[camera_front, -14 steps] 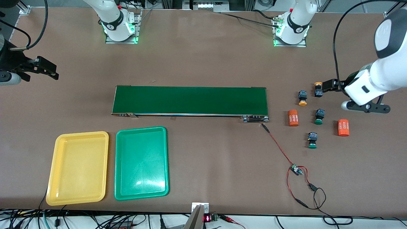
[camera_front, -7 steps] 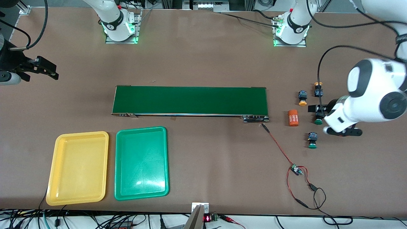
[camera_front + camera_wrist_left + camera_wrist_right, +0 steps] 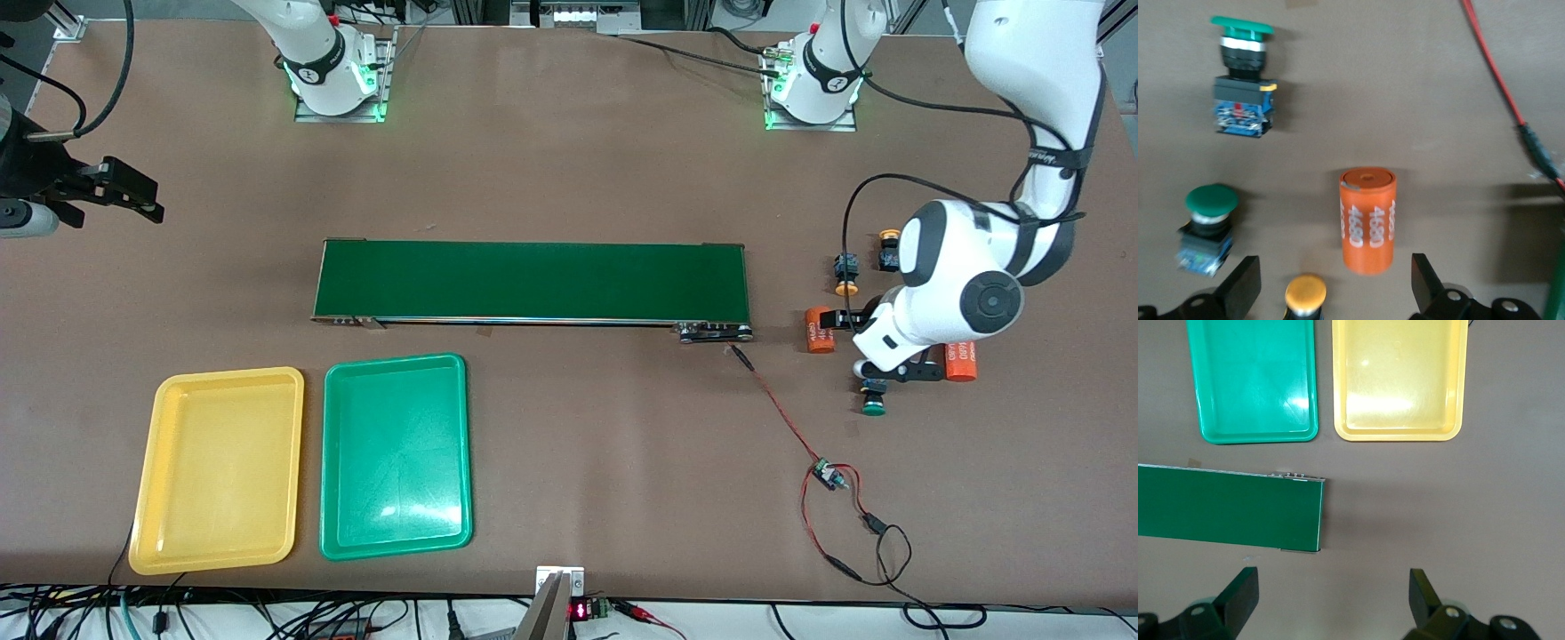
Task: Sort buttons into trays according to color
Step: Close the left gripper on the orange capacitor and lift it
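Two yellow-orange buttons [image 3: 845,274] [image 3: 888,248] and one green button [image 3: 874,398] lie at the left arm's end of the table; the second green button [image 3: 1207,223] shows only in the left wrist view. My left gripper [image 3: 852,313] is open and empty, above the table between a yellow button [image 3: 1305,294] and an orange cylinder [image 3: 1368,220]. Its fingers [image 3: 1239,288] touch nothing. The yellow tray [image 3: 222,471] and green tray [image 3: 396,458] lie empty near the front camera. My right gripper [image 3: 142,203] waits open and empty [image 3: 1331,607], high at the right arm's end.
A long dark-green conveyor belt [image 3: 533,280] lies across the middle. Two orange "4680" cylinders [image 3: 818,330] [image 3: 960,361] lie among the buttons. A red wire with a small board [image 3: 829,476] runs from the belt's end toward the front edge.
My left arm has come down toward the table, now covering one green button and part of a cylinder. The right arm has not moved.
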Available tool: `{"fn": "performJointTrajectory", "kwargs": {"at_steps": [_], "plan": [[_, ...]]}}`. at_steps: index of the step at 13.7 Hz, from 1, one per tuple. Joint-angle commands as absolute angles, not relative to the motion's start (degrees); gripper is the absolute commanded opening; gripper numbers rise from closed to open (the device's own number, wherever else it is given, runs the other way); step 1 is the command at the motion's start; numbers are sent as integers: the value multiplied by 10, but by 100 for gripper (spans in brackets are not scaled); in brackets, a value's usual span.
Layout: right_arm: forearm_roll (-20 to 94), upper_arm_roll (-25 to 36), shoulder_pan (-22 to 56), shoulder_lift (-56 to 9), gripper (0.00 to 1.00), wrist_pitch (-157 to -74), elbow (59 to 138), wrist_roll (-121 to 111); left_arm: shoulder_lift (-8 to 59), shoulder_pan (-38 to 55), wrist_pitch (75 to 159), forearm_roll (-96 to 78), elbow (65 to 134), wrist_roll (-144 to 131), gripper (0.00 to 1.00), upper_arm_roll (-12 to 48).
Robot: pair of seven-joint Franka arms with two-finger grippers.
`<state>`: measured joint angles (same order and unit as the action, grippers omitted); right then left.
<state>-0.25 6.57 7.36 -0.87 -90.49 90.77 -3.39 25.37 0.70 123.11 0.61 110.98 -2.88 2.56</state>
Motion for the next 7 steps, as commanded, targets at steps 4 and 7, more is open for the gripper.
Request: {"fn": "performJointTrajectory", "kwargs": {"at_steps": [4, 7], "plan": [[-3, 64, 72, -4, 100, -900, 904, -3, 308, 9, 1281, 4, 1117, -33, 74, 32], [-2, 66, 72, -3, 100, -896, 904, -28, 311, 10, 1282, 4, 1104, -26, 38, 34]]}}
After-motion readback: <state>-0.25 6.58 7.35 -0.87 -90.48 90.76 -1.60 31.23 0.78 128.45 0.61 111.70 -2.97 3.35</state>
